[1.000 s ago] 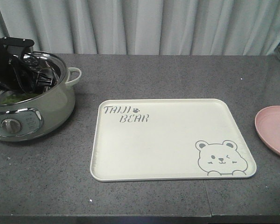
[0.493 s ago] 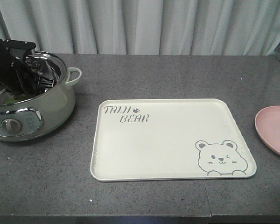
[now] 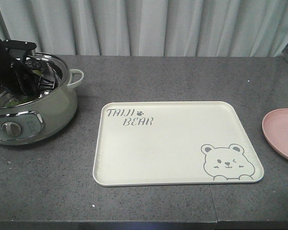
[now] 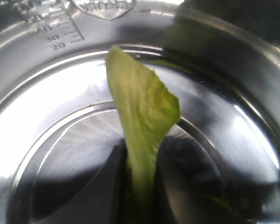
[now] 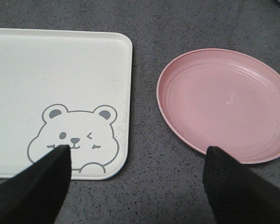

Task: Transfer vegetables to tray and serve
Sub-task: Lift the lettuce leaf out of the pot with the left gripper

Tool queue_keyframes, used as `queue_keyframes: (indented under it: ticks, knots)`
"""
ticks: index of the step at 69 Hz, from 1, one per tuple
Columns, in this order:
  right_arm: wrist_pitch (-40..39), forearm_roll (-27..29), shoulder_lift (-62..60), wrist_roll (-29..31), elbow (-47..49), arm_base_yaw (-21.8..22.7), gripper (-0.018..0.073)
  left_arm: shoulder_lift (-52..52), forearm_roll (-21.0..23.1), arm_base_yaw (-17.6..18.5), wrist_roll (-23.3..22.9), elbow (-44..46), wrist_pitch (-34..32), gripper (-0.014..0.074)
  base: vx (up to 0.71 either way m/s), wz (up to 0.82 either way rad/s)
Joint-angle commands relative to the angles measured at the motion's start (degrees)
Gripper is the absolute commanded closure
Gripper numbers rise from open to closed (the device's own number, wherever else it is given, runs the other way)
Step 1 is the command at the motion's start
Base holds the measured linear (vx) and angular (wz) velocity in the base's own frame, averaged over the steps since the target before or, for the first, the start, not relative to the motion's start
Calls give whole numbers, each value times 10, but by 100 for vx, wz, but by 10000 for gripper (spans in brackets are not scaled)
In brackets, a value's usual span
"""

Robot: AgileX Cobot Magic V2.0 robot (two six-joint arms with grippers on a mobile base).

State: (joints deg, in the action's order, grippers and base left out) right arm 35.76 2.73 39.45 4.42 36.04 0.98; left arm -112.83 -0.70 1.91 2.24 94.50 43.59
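A cream tray [image 3: 173, 143] is wearing grey bear art and lettering; the speckled charcoal surface [image 3: 158, 76] is framing a pink plate [image 5: 224, 102] and a seemingly pale-green pot [image 3: 57, 108].

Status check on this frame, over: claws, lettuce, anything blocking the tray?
Left claw down in pot, shut on lettuce leaf. Right claw open, above table between tray and pink plate. Tray bare, nothing in the way.
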Motion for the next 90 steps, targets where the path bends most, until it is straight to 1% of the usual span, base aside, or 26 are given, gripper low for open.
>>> queue_keyframes:
  ticks: [1, 20, 37, 43, 48, 53, 58, 63, 69, 71, 77, 83, 87, 90]
  knots:
    - [-36, 0, 4, 4, 21, 0, 0, 56, 1, 0, 0, 17, -17, 545, 0, 0]
    - [-36, 0, 4, 4, 21, 0, 0, 115, 2, 0, 0, 17, -9, 544, 0, 0]
    - [-36, 0, 4, 4, 21, 0, 0, 178, 7, 2, 1, 13, 41, 544, 0, 0]
    - [-36, 1, 4, 4, 21, 0, 0, 210, 12, 6, 6, -14, 26, 544, 0, 0]
    - [-36, 1, 4, 4, 21, 0, 0, 242, 14, 15, 12, -46, 11, 544, 0, 0]
    - [-35, 4, 4, 9, 21, 0, 0, 271, 25, 28, 28, -79, 2, 544, 0, 0]
    - [-25, 16, 4, 27, 27, 0, 0, 297, 52, 43, 47, -100, -4, 544, 0, 0]
    - [-17, 38, 4, 57, 37, 0, 0, 320, 93, 62, 78, -115, -11, 544, 0, 0]
    - [-2, 73, 4, 101, 54, 0, 0, 341, 145, 83, 120, -120, -15, 544, 0, 0]
    - [2, 83, 5, 119, 58, 0, 0, 346, 169, 89, 131, -120, -14, 544, 0, 0]
    - [20, 129, 16, 175, 68, -1, 0, 351, 221, 107, 161, -120, -11, 544, 0, 0]
    - [29, 182, 33, 240, 70, -17, 0, 352, 258, 126, 181, -126, -7, 544, 0, 0]
    - [32, 214, 48, 286, 70, -40, 0, 353, 279, 140, 197, -138, -13, 544, 0, 0]
    - [33, 229, 61, 308, 70, -59, 0, 353, 292, 151, 211, -148, -25, 544, 0, 0]
